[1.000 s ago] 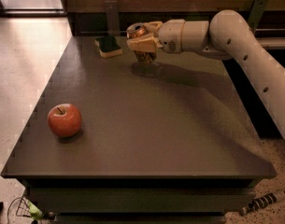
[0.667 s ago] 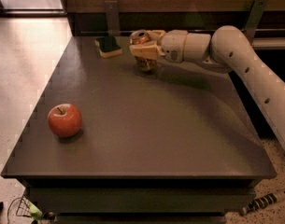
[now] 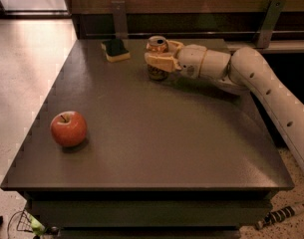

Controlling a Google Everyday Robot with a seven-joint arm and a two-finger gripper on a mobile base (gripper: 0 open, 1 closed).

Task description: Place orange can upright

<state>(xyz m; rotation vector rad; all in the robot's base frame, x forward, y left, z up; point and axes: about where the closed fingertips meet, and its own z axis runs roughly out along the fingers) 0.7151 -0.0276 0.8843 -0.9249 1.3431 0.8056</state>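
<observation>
The orange can (image 3: 157,46) stands upright at the back middle of the dark table (image 3: 156,143), its silver top showing and its base down on the surface. My gripper (image 3: 159,58) reaches in from the right and is around the can's middle, one pale finger (image 3: 160,62) across its front and the other behind it. The arm (image 3: 251,78) stretches away to the right edge.
A green-topped yellow sponge (image 3: 115,49) lies at the back, left of the can. A red apple (image 3: 68,128) sits near the front left. A rail with two metal brackets (image 3: 268,15) runs behind the table. Pale floor lies to the left.
The gripper has lowered the can from a tilted hold above the table to an upright stand on the surface, and moved slightly right.
</observation>
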